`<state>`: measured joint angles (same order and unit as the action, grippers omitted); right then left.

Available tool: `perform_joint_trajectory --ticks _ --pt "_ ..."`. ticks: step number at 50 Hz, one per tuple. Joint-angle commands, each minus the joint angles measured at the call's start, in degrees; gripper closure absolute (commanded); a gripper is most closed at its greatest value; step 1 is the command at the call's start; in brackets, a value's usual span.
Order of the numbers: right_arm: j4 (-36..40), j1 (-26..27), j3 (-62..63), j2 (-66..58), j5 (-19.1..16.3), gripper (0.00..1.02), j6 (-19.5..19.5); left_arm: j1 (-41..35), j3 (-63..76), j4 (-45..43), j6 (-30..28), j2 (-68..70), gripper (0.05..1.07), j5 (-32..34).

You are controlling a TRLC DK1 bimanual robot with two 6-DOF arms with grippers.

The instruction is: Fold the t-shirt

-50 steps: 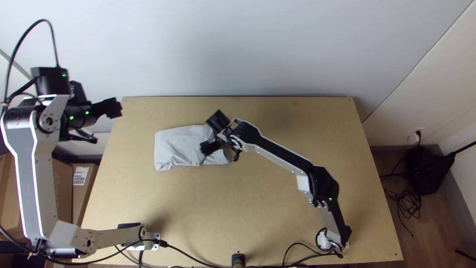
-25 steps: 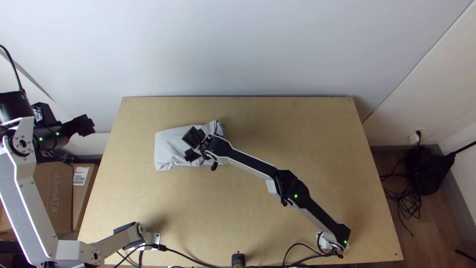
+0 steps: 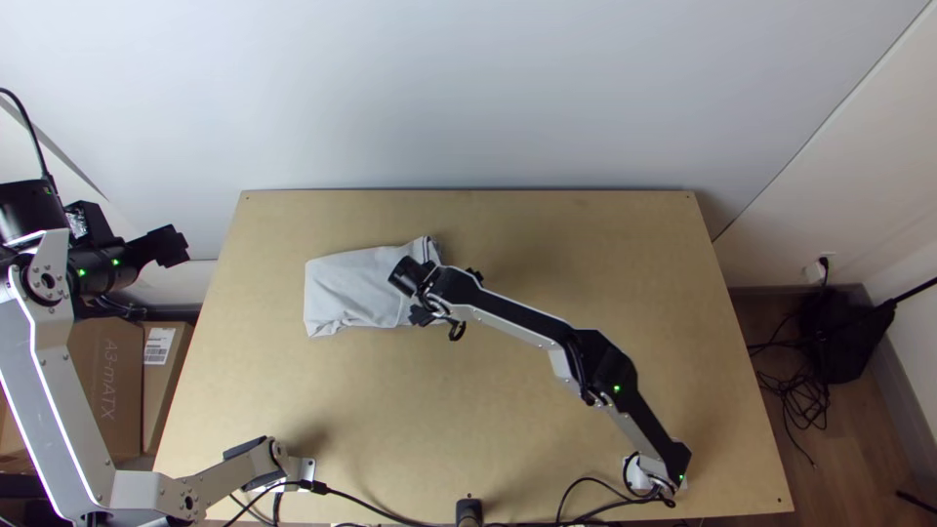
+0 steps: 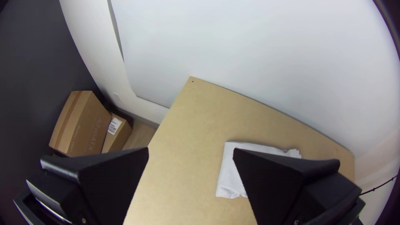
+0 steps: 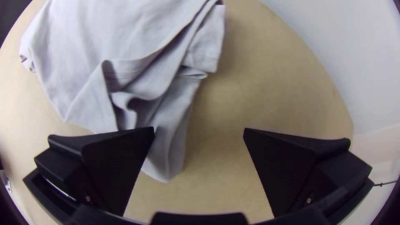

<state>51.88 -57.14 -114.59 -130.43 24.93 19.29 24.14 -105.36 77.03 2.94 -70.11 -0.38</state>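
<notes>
pale grey t-shirt [image 3: 353, 289], folded to a rough rectangle, one end rumpled, on the table [image 3: 527, 420]

A plain pale wall [image 3: 547, 88] runs across the top of the top view, behind the wooden desk [image 3: 586, 234]. Cardboard boxes [image 3: 109, 390] stand at lower left. At right, a white plug [image 3: 815, 272] sits low on the wall, near black cables [image 3: 806, 408] tangled on the brown floor [image 3: 864, 444].
</notes>
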Motion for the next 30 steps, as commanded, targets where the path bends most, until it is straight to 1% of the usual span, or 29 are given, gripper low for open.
perform_joint_trajectory --ticks 1,4,6,8,10,12,15,19,23,26,27,30 --pt "0.51 2.13 1.21 4.57 1.09 0.04 2.42 0.47 0.51 -0.83 -0.74 -0.03 0.10 0.73" --pt "-0.11 4.06 -0.82 4.57 1.00 0.04 3.83 0.47 0.60 -1.01 -0.83 -0.29 0.10 0.73" --pt "-0.20 5.29 -3.10 4.04 1.00 0.04 5.67 0.38 0.68 -1.01 -0.92 -0.47 0.10 0.73" --pt "-0.20 6.87 -6.09 3.08 -0.85 0.04 7.69 0.38 0.77 -1.10 -1.01 -0.65 0.10 0.73" --pt "-0.11 8.54 -9.34 1.67 -3.66 0.04 9.80 0.38 0.77 -1.10 -1.18 -0.73 0.10 0.73" --pt "-0.02 10.21 -11.98 0.53 -8.23 0.04 12.18 0.38 0.77 -1.19 -1.27 -0.82 0.10 0.73" --pt "-0.02 13.02 -15.23 -1.32 -17.02 0.04 16.66 0.47 0.68 -1.54 -1.53 -0.91 0.10 0.73" --pt "-0.02 15.92 -16.90 -3.51 -27.13 0.04 20.79 0.47 0.51 -1.80 -1.80 -1.00 0.10 0.65" --pt "0.15 17.86 -17.16 -5.62 -36.62 0.04 23.43 0.82 0.42 -2.24 -2.41 -1.09 0.10 0.65" --pt "0.07 19.44 -17.43 -7.21 -44.62 0.04 25.10 1.26 0.33 -2.33 -2.68 -1.26 0.10 0.65" --pt "0.07 19.79 -17.69 -7.73 -45.93 0.04 25.10 1.26 0.33 -2.33 -2.68 -1.35 0.10 0.65" --pt "-0.64 20.58 -18.13 -8.96 -47.43 0.04 25.10 1.35 0.24 -2.33 -2.68 -1.52 0.10 0.65"
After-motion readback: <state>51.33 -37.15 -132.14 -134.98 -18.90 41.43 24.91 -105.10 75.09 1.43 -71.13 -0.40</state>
